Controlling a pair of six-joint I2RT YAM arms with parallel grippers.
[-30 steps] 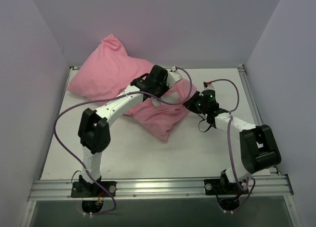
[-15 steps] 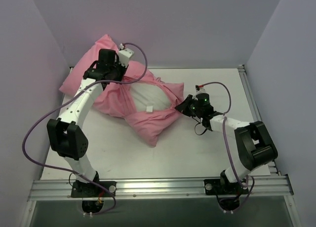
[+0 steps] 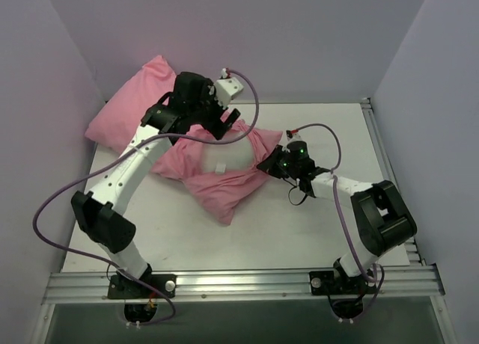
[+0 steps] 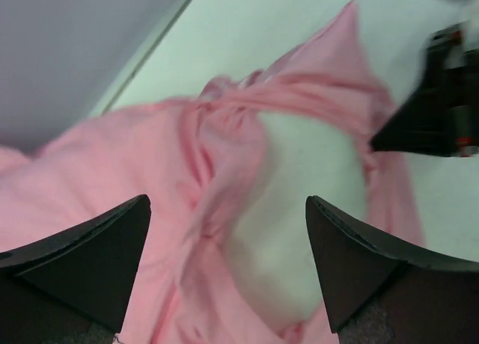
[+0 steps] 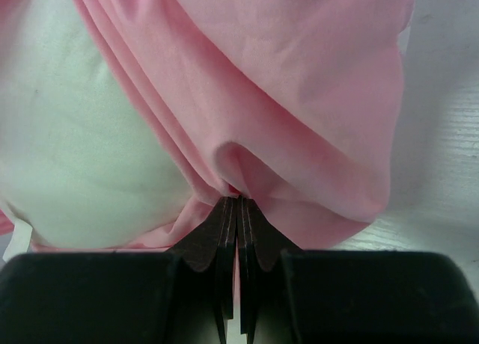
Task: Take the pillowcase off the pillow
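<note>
The pink pillowcase [image 3: 131,123] lies bunched from the back left corner to the table's middle. Its mouth gapes around the off-white pillow [image 3: 222,158], which shows as a bare patch. My left gripper [image 3: 222,129] hovers high above that opening, open and holding nothing. In the left wrist view its fingers [image 4: 90,254] stand wide apart over the pillowcase [image 4: 127,164] and the pillow [image 4: 314,172]. My right gripper [image 3: 264,165] is shut on a gathered fold of the pillowcase [image 5: 299,82] at the right edge of the opening. The pillow [image 5: 82,134] bulges to the left of the right gripper [image 5: 239,200].
The white table [image 3: 299,224] is boxed in by grey walls at the back and both sides. A metal rail [image 3: 239,284] runs along the near edge by the arm bases. A small white tag [image 3: 220,167] sits on the pillow.
My left gripper carried pillowcase fabric toward the back left, baring the pillow, then let go, opened and swung right over the opening. The right gripper stayed shut and drifted slightly left.
</note>
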